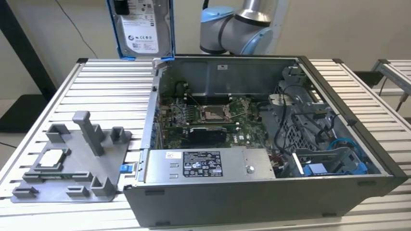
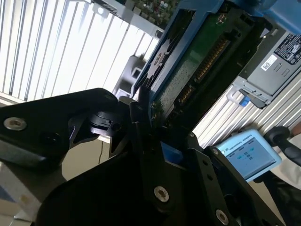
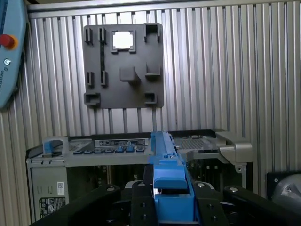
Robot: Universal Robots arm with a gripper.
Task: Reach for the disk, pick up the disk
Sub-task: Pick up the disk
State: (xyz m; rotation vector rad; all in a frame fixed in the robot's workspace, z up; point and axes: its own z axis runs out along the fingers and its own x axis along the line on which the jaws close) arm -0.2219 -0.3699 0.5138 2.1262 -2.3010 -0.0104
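Gripper: black, clamped on one end of the disk. The second wrist view shows the disk's green circuit-board face. The first wrist view shows its blue carrier edge-on between the black fingers. In the exterior view the disk hangs roughly upright in the air, white label toward the camera, above the far edge of the table and clear of the open computer case. Arm: beside the disk, on the exterior view's right. Grey holder tray: on the table beside the case, on the exterior view's left, with a small white chip in one pocket.
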